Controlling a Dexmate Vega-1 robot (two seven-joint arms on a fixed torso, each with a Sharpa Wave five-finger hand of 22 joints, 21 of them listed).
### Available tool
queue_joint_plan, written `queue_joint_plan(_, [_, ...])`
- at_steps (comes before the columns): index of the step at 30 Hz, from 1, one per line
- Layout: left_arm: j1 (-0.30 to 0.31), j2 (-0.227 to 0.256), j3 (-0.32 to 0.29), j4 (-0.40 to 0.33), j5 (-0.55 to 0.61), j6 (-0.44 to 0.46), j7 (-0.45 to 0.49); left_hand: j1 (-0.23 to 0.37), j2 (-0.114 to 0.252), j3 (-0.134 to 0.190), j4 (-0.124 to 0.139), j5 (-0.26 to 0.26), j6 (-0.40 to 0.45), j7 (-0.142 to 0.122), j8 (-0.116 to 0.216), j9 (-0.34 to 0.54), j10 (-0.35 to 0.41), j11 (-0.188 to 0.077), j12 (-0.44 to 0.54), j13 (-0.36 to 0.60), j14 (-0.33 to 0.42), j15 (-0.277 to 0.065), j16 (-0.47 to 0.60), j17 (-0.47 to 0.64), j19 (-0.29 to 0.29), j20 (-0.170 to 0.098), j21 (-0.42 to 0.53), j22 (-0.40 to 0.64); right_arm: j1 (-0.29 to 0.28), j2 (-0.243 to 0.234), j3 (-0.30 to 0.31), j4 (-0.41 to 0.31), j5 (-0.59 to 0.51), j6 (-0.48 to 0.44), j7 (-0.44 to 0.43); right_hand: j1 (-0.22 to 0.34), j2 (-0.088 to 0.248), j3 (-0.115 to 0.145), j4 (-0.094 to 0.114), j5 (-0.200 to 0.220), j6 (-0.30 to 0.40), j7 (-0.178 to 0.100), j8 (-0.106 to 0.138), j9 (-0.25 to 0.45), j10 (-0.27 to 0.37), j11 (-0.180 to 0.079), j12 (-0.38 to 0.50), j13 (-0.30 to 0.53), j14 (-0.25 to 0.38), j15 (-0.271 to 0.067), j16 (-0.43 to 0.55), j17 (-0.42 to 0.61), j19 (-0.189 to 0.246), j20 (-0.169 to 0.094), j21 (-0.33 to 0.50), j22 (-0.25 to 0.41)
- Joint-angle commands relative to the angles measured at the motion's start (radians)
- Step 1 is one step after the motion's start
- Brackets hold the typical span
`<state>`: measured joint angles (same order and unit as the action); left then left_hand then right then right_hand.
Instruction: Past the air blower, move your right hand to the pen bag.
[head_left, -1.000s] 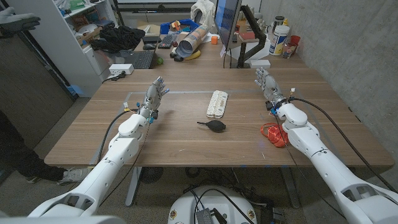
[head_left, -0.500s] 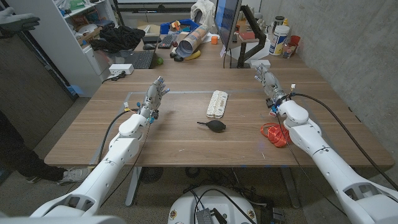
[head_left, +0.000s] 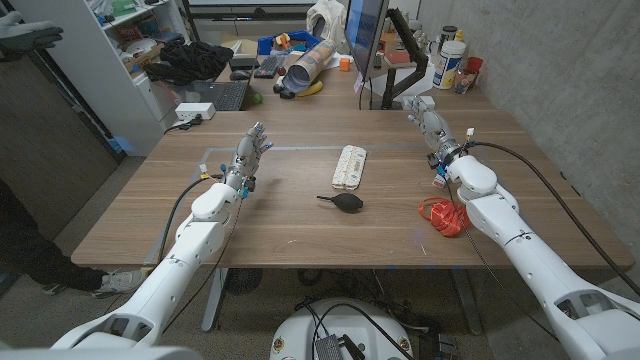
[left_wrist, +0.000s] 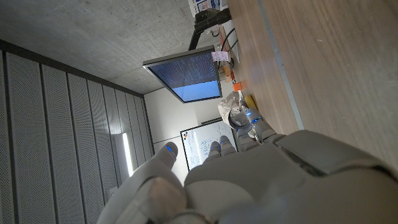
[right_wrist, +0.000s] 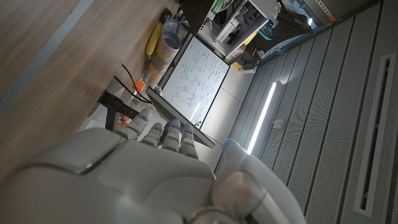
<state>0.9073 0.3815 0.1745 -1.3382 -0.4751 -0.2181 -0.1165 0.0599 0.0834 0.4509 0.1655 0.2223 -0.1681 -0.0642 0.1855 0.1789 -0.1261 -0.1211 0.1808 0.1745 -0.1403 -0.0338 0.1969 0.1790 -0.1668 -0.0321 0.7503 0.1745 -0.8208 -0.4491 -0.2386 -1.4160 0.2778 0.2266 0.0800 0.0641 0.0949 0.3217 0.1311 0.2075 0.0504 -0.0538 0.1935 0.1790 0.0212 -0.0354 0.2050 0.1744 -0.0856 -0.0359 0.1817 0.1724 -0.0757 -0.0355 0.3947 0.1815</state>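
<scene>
**Right hand near the far right of the table, pen bag in the middle**

The right hand (head_left: 428, 122) is up near the far right part of the wooden table (head_left: 300, 215), fingers stretched out and a little apart, holding nothing. The table's far edge is just past its fingertips. Bare wood lies between this hand and the pen bag (head_left: 349, 166).

The pen bag is pale and long. It lies in the middle of the table, pointing away from the robot. The air blower (head_left: 345, 202) is small and black. It sits just in front of the pen bag, on the robot's side, not touching it.

A red-orange tangle of cord (head_left: 441, 217) lies on the wood beside the right arm, close to the wrist. A black cable runs along that arm.

The left hand (head_left: 250, 152) is on the left side, well apart from the pen bag, fingers straight and spread, holding nothing.

Behind the table stand a monitor (head_left: 362, 40), a keyboard (head_left: 222, 96), bottles and other clutter.
</scene>
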Motion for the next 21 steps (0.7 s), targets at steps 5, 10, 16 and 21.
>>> queue_joint_plan(5, [0.007, -0.005, -0.005, -0.008, 0.006, 0.002, 0.003, 0.001, 0.055, 0.003, 0.0, 0.006, -0.016, 0.003, 0.003, 0.004, -0.003, 0.004, 0.006, 0.005, -0.006, -0.04, 0.004, 0.003, -0.036, -0.069, -0.007, 0.004, 0.026, -0.009, -0.02, -0.012, -0.066, 0.017, 0.001, 0.017, 0.071, 0.006, -0.004, -0.002, 0.017, -0.004, 0.006, 0.004, 0.018, -0.003, 0.007, 0.005, 0.011, -0.016, 0.005, 0.001, 0.011, -0.066, -0.004, 0.003])
queue_joint_plan(10, [0.008, -0.005, -0.005, -0.011, 0.007, 0.001, 0.002, 0.001, 0.055, 0.003, 0.0, 0.006, -0.015, 0.003, 0.004, 0.004, -0.003, 0.005, 0.006, 0.005, -0.006, -0.04, 0.004, 0.003, -0.035, -0.068, -0.008, 0.004, 0.036, -0.014, -0.03, -0.019, -0.094, 0.022, 0.001, 0.019, 0.071, 0.007, -0.005, -0.003, 0.02, -0.006, 0.006, 0.004, 0.021, -0.004, 0.008, 0.005, 0.013, -0.016, 0.005, 0.001, 0.013, -0.068, -0.005, 0.003])
queue_joint_plan(16, [0.009, -0.005, -0.006, -0.014, 0.008, 0.003, 0.003, 0.001, 0.056, 0.003, 0.0, 0.006, -0.014, 0.002, 0.004, 0.004, -0.003, 0.005, 0.006, 0.005, -0.006, -0.039, 0.004, 0.003, -0.033, -0.069, -0.009, 0.005, 0.043, -0.021, -0.036, -0.028, -0.119, 0.028, 0.003, 0.022, 0.072, 0.009, -0.006, -0.003, 0.022, -0.008, 0.006, 0.004, 0.022, -0.004, 0.008, 0.005, 0.014, -0.016, 0.005, 0.0, 0.014, -0.067, -0.006, 0.003])
queue_joint_plan(21, [0.01, -0.006, -0.005, -0.015, 0.009, 0.004, 0.003, 0.001, 0.056, 0.003, 0.0, 0.006, -0.015, 0.002, 0.003, 0.004, -0.004, 0.004, 0.006, 0.005, -0.007, -0.04, 0.004, 0.003, -0.034, -0.068, -0.01, 0.005, 0.046, -0.028, -0.039, -0.037, -0.135, 0.029, 0.006, 0.025, 0.072, 0.011, -0.008, -0.004, 0.026, -0.009, 0.006, 0.004, 0.025, -0.006, 0.008, 0.005, 0.016, -0.017, 0.005, 0.0, 0.016, -0.068, -0.007, 0.003])
